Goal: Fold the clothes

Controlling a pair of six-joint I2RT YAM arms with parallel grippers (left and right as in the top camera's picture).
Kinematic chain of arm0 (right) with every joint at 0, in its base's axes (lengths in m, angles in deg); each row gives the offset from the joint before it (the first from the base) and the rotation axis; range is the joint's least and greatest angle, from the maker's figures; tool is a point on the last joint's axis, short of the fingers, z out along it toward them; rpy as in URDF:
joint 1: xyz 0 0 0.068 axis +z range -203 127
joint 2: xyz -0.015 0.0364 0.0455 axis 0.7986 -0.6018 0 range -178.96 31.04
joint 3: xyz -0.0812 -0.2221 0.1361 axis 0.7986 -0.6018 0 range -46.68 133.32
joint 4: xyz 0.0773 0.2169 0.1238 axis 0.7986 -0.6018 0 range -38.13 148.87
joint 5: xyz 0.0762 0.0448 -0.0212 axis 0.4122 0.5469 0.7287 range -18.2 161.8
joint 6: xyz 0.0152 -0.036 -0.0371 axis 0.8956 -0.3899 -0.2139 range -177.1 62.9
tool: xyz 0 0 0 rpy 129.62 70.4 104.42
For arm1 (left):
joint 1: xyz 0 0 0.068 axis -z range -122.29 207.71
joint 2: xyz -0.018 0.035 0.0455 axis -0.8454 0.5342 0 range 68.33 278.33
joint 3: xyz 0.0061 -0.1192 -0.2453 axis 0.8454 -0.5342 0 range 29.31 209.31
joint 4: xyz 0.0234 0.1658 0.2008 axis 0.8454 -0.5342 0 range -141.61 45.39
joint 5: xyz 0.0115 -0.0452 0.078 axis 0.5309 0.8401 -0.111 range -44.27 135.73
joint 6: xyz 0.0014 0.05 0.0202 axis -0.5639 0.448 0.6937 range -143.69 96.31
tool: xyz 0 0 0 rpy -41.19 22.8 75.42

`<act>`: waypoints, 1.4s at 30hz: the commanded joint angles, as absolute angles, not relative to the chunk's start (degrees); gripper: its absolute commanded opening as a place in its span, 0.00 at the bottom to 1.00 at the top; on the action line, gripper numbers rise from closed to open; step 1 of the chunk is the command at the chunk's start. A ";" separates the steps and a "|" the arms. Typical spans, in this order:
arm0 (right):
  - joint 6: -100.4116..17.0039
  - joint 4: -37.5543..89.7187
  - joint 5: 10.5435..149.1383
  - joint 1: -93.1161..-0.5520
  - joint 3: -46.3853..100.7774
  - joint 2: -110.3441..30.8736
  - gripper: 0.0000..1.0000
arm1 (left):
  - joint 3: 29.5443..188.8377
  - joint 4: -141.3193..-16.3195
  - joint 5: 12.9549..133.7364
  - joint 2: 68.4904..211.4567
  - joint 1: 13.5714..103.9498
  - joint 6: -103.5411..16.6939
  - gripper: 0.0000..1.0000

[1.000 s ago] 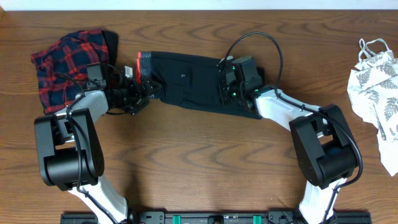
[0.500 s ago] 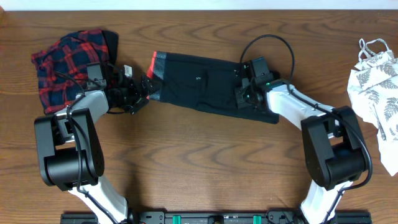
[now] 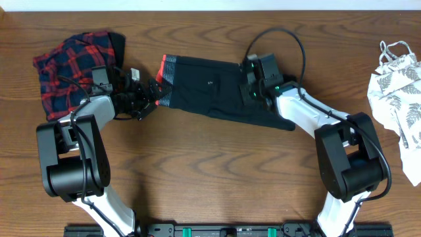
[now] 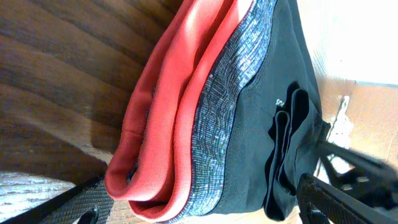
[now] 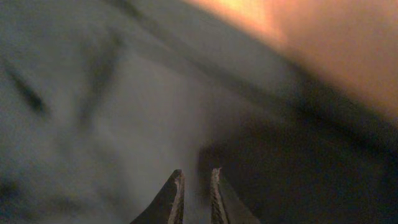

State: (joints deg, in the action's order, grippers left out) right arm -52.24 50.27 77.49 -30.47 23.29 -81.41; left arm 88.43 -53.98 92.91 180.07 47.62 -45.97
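The black leggings [image 3: 210, 92] have slid right across the table [image 3: 210, 178] over the last second, their grey-and-coral waistband [image 3: 168, 74] drawing away from the left gripper [image 3: 151, 97]; the right gripper [image 3: 248, 89], after swinging right with the cloth, has come back leftward and farther up the fabric

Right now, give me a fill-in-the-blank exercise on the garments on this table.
The folded black leggings have a grey and ___ waistband. The red-and-navy plaid garment lies to the leggings' ___. The white leaf-print top lies at the brown wooden table's ___ edge.
Missing words: coral-red; left; right.
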 commanded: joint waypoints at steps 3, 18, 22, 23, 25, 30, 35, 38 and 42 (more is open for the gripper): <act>-51.08 56.61 84.27 -28.00 26.16 -80.68 0.15 | 82.90 -55.77 71.64 188.24 47.14 -44.40 0.96; -46.42 67.01 86.02 -23.79 26.16 -93.10 0.13 | 82.90 -58.07 76.01 188.24 47.19 -44.81 0.96; -46.42 66.79 86.02 -23.76 26.16 -93.16 0.13 | 82.90 -60.45 76.23 188.24 47.19 -44.86 0.96; -46.42 66.70 86.06 -23.76 26.18 -93.16 0.12 | 82.90 -61.17 76.60 188.24 47.19 -44.90 0.96; -46.42 66.35 86.21 -23.72 26.16 -93.16 0.12 | 82.90 -62.55 77.13 188.24 47.19 -45.49 0.96; -46.40 65.41 86.23 -23.68 26.16 -93.16 0.11 | 82.90 -63.79 82.88 188.24 47.19 -45.58 0.96; -46.40 65.26 87.61 -23.52 26.16 -93.16 0.10 | 82.90 -61.06 82.61 188.24 47.19 -46.56 0.96; -46.40 64.80 88.59 -23.33 26.16 -93.16 0.09 | 82.90 -59.05 82.59 188.24 47.21 -47.02 0.96; -46.42 63.47 88.59 -22.56 26.16 -93.16 0.09 | 82.90 -56.62 82.50 188.24 47.91 -49.20 0.96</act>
